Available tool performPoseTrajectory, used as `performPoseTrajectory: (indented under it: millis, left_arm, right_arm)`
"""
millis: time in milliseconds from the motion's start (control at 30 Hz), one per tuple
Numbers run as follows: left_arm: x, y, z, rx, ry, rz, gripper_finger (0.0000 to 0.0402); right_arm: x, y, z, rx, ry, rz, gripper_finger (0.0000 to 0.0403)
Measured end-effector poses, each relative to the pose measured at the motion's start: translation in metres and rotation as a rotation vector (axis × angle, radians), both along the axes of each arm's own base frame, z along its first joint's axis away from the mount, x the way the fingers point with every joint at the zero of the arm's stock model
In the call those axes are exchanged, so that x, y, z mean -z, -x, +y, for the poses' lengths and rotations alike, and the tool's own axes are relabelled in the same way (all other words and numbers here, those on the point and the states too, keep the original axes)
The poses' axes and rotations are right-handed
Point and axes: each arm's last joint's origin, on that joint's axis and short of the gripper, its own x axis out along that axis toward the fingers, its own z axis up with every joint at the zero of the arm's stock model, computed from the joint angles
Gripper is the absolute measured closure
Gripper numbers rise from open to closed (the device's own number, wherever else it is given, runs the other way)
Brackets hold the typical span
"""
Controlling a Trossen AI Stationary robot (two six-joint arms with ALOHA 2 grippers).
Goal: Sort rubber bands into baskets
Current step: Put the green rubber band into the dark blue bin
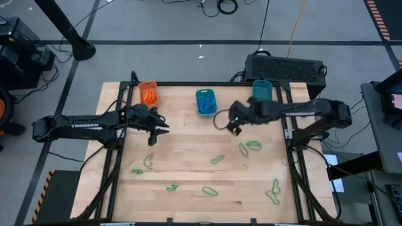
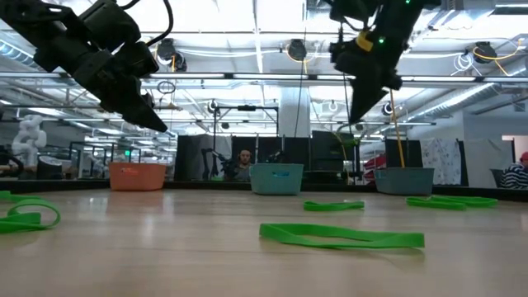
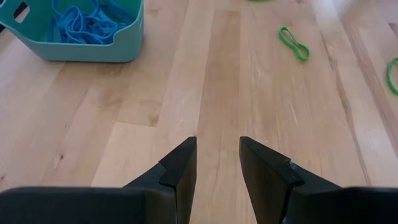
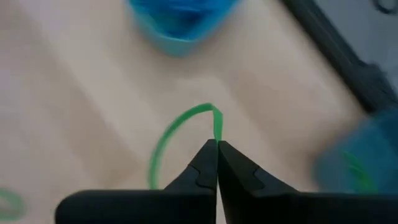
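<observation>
Pale wood forms the table (image 1: 188, 157) that we see from above. Along its far edge stand three baskets: the orange basket (image 1: 148, 92) at the left, the middle teal basket (image 1: 205, 102) filled with blue bands, and the right teal basket (image 1: 262, 90). The left gripper (image 1: 158, 128) hangs over the left part of the table, just near of the orange basket. The right gripper (image 1: 233, 127) hangs between the two teal baskets, slightly nearer to us. Loose green rubber bands (image 1: 253, 145) lie scattered across the near half of the table.

In the low view, we see the right gripper (image 2: 353, 120) raised clear of the table, a green band (image 2: 347, 134) dangling from its tips. A flat green loop (image 2: 342, 237) lies in the foreground.

In the left wrist view, the left gripper (image 3: 217, 158) has its fingers parted with nothing between them, over bare wood; the teal basket with blue bands (image 3: 93, 46) stands farther off.

In the right wrist view, the right gripper (image 4: 217, 147) has its fingers pressed together on the held green band (image 4: 171, 134), which arcs away from the tips above the table.
</observation>
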Motion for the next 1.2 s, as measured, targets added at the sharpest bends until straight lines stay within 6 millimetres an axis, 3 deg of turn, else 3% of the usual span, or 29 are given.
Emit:
performPoseTrajectory:
  millis: [267, 533, 867, 1200]
  left_arm:
    - [0.000, 0.000, 0.000, -0.001, 0.003, 0.000, 0.0274]
    - [0.000, 0.000, 0.000, 0.000, 0.002, -0.001, 0.0274]
    - [-0.001, -0.001, 0.000, 0.003, -0.004, -0.018, 0.0274]
    - [-0.001, -0.001, 0.000, 0.003, -0.005, -0.017, 0.0274]
  right_arm:
    - [-0.021, 0.043, -0.047, 0.172, 0.074, 0.095, 0.0403]
    - [-0.022, 0.073, -0.106, 0.314, 0.094, 0.165, 0.0402]
    - [0.004, 0.099, -0.165, 0.472, -0.028, 0.219, 0.0402]
    - [0.033, 0.101, -0.186, 0.526, -0.116, 0.300, 0.0402]
